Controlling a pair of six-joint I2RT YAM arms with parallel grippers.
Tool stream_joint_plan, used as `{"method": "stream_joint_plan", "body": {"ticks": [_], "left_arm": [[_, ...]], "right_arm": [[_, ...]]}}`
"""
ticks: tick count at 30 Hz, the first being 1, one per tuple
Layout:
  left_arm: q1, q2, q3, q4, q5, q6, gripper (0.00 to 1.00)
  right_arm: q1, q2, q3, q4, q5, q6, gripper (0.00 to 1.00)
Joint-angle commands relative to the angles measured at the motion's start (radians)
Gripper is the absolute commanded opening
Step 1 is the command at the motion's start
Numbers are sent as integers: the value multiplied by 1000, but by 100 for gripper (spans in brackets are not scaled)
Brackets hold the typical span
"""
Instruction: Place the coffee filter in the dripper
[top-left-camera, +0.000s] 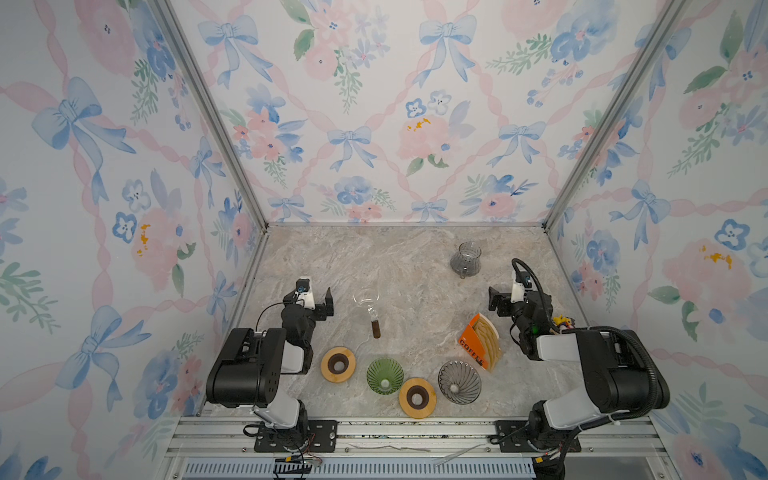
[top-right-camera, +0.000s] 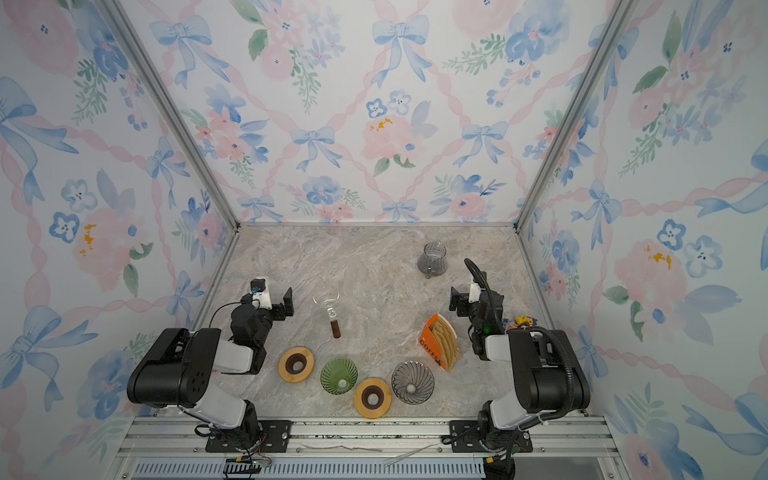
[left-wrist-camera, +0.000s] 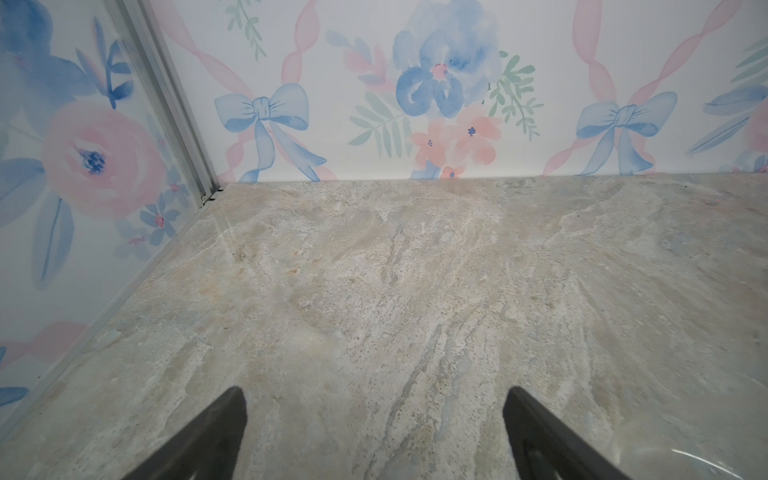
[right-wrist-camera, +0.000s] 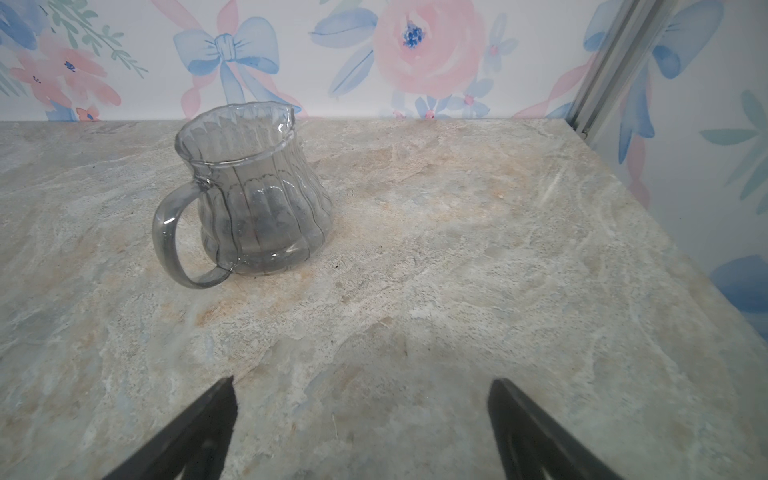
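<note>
A stack of beige coffee filters (top-left-camera: 488, 335) (top-right-camera: 445, 337) stands in an orange packet marked COFFEE at the right of the marble table. Near the front edge sit a green glass dripper (top-left-camera: 385, 375) (top-right-camera: 338, 375) and a grey ribbed glass dripper (top-left-camera: 459, 381) (top-right-camera: 412, 381), both empty. My left gripper (top-left-camera: 321, 301) (top-right-camera: 283, 301) (left-wrist-camera: 375, 392) hovers open at the left, with only bare table between its fingers. Beyond the packet, my right gripper (top-left-camera: 496, 300) (top-right-camera: 457, 301) (right-wrist-camera: 362, 381) is open and empty, pointing toward the back wall.
A grey glass pitcher (top-left-camera: 465, 259) (right-wrist-camera: 245, 199) stands at the back right. A clear glass funnel with a brown handle (top-left-camera: 367, 300) lies mid-table. Two wooden rings (top-left-camera: 338, 364) (top-left-camera: 417, 397) flank the green dripper. Floral walls close three sides.
</note>
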Motion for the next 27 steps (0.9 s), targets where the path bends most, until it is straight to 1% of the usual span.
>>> {"method": "stream_joint_plan", "body": {"ticks": [1, 8, 14, 17, 19, 21, 23, 25, 27], "left_arm": [[5, -7, -14, 17, 9, 8, 98], [-8, -75, -25, -15, -30, 9, 98], [-32, -142, 26, -171, -85, 13, 98], [-74, -200, 77, -315, -167, 14, 98], [-112, -246, 127, -428, -237, 4, 98], [-144, -295, 169, -516, -272, -16, 98], [-176, -341, 206, -598, -266, -43, 98], [-204, -388, 246, -694, -263, -101, 98], [-226, -424, 283, -787, -241, -148, 98]], "right_arm": [[-27, 9, -6, 55, -31, 14, 96], [-32, -8, -17, 62, -40, 18, 96], [-31, -81, -11, -9, -34, 17, 96], [-21, -159, 14, -131, -3, 14, 96], [-11, -217, 46, -244, 31, 22, 96], [-5, -275, 81, -347, 50, 50, 96], [8, -337, 123, -458, 68, 89, 96], [42, -405, 181, -605, 118, 117, 96], [77, -462, 225, -718, 141, 145, 96]]}}
